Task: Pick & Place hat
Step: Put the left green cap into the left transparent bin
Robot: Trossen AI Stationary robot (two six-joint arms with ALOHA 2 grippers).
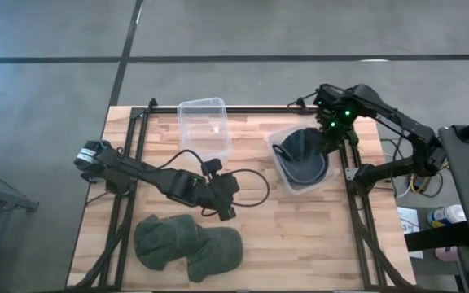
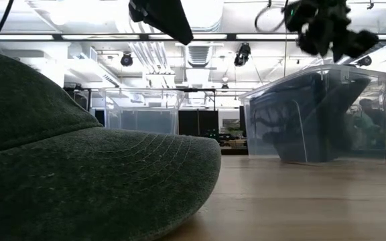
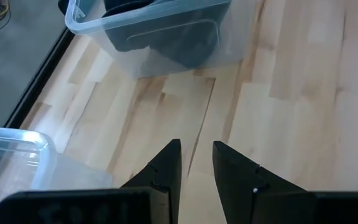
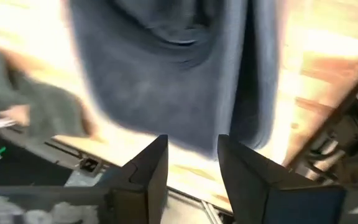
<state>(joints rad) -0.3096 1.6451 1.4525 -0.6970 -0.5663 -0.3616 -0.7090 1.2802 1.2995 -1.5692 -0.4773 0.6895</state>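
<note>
A dark blue-grey hat (image 1: 304,155) lies inside a clear bin (image 1: 275,167) at the table's right; it fills the right wrist view (image 4: 166,74). My right gripper (image 1: 326,134) hovers open over the bin's far side, fingers (image 4: 192,146) pointing down at the hat, not touching it as far as I can see. Two green hats (image 1: 167,240) (image 1: 218,251) rest flat on the wood near the near edge; one fills the low view (image 2: 59,167). My left gripper (image 1: 225,210) hangs over the table's middle, just beyond them, fingers (image 3: 196,152) slightly apart and holding nothing.
An empty clear bin (image 1: 204,110) stands at the far edge, left of the filled one, and shows in the left wrist view (image 3: 17,149). A black cable (image 1: 251,183) loops over the middle. Bare wood lies between the bins and the green hats.
</note>
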